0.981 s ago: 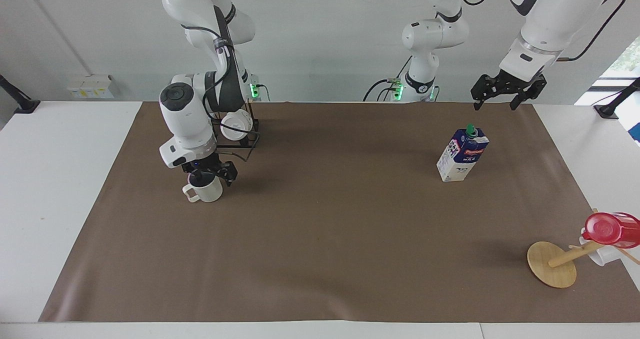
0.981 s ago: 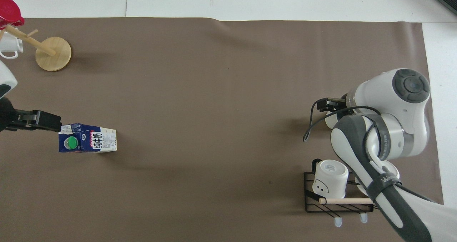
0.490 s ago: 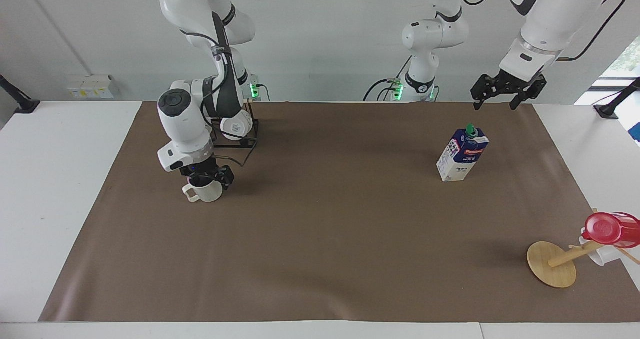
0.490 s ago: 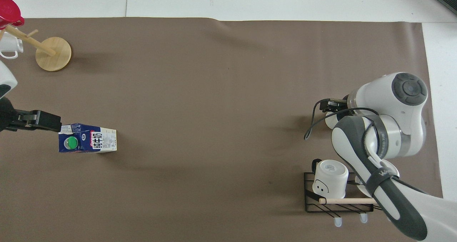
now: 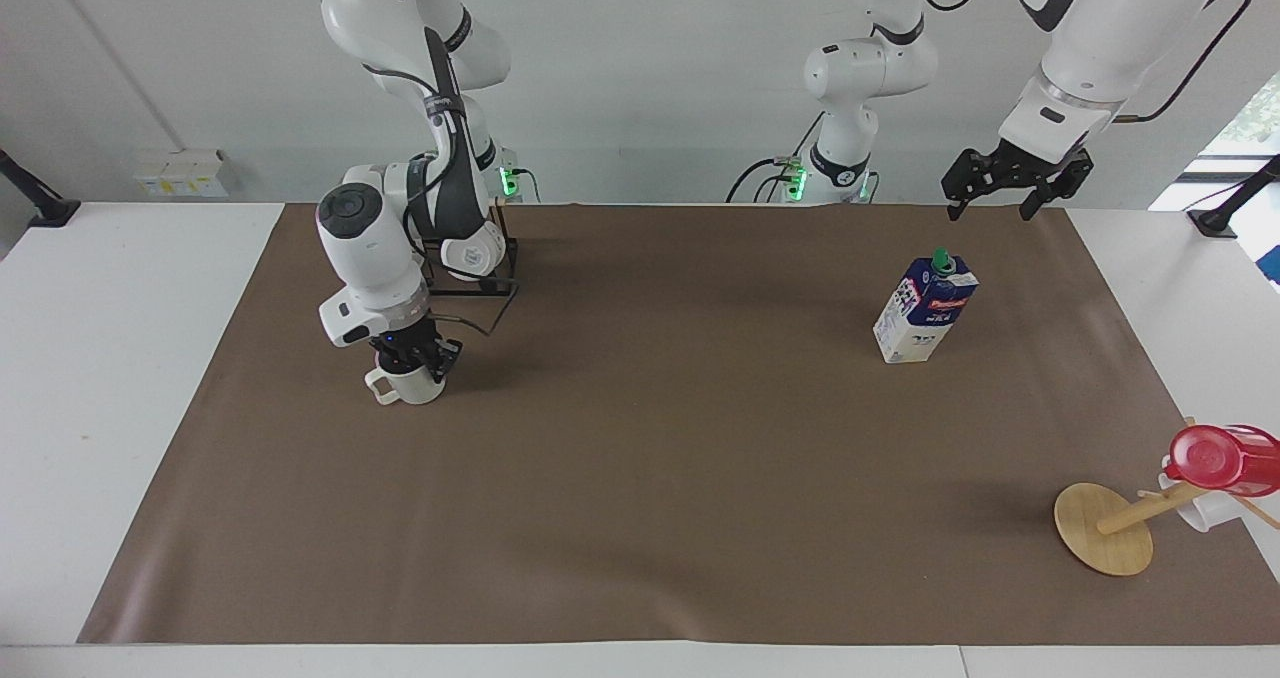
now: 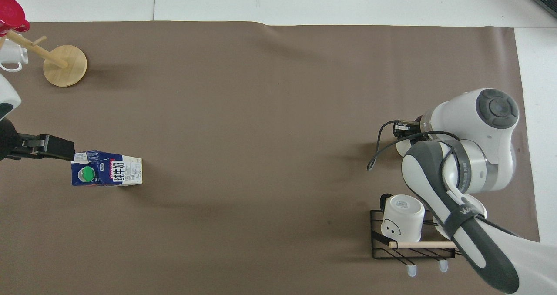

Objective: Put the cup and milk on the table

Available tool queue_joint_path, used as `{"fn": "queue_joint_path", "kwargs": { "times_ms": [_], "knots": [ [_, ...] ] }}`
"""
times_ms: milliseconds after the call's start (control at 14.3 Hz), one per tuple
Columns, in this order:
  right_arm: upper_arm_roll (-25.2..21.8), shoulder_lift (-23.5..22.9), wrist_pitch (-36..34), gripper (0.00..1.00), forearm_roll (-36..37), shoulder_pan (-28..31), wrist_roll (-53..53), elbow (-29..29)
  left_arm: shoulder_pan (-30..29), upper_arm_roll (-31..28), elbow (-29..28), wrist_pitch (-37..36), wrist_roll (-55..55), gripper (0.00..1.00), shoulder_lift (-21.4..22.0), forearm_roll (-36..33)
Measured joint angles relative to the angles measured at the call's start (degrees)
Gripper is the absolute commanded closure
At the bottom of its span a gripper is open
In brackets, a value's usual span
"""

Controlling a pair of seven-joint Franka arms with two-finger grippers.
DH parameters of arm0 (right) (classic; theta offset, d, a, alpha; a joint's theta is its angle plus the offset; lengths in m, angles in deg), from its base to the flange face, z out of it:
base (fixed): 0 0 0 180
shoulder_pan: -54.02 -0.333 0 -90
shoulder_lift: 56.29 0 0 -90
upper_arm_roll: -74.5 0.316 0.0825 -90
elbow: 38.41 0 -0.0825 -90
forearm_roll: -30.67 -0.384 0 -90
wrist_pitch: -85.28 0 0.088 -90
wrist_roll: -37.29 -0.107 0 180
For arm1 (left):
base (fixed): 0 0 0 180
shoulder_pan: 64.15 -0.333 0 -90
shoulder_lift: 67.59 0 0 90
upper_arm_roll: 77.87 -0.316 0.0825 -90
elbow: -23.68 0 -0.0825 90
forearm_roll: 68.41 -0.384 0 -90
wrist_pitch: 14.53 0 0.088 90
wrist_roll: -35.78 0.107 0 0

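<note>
The off-white cup (image 5: 412,387) stands upright on the brown mat of the table (image 5: 650,458) toward the right arm's end, its handle pointing toward that end. My right gripper (image 5: 411,360) comes straight down onto it with its fingers closed on the rim. In the overhead view the right arm covers nearly all of the cup. The milk (image 5: 925,308) (image 6: 111,170) stands upright on the mat toward the left arm's end. My left gripper (image 5: 1003,196) (image 6: 52,148) hangs open in the air over the mat's edge beside the milk, holding nothing.
A black wire rack (image 6: 413,249) with white mugs (image 6: 402,219) stands nearer to the robots than the cup. A wooden mug tree (image 5: 1105,528) with a red cup (image 5: 1215,458) and a white mug stands at the mat's corner, farther from the robots than the milk.
My right gripper's fingers have drawn together from wide open onto the cup's rim, and its wrist has shifted slightly. The left arm and the milk have not moved.
</note>
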Motion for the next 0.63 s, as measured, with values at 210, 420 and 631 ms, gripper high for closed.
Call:
{"fn": "queue_joint_path", "kwargs": {
  "times_ms": [210, 420, 631],
  "knots": [
    [0.0, 0.1, -0.1, 1.00, 0.0, 0.0, 0.3, 0.0, 0.0, 0.0, 0.0, 0.0, 0.0, 0.00, 0.0, 0.0],
    [0.0, 0.1, -0.1, 1.00, 0.0, 0.0, 0.3, 0.0, 0.0, 0.0, 0.0, 0.0, 0.0, 0.00, 0.0, 0.0],
    [0.0, 0.1, 0.0, 1.00, -0.6, 0.0, -0.4, -0.4, 0.0, 0.0, 0.0, 0.0, 0.0, 0.00, 0.0, 0.0]
  ]
}}
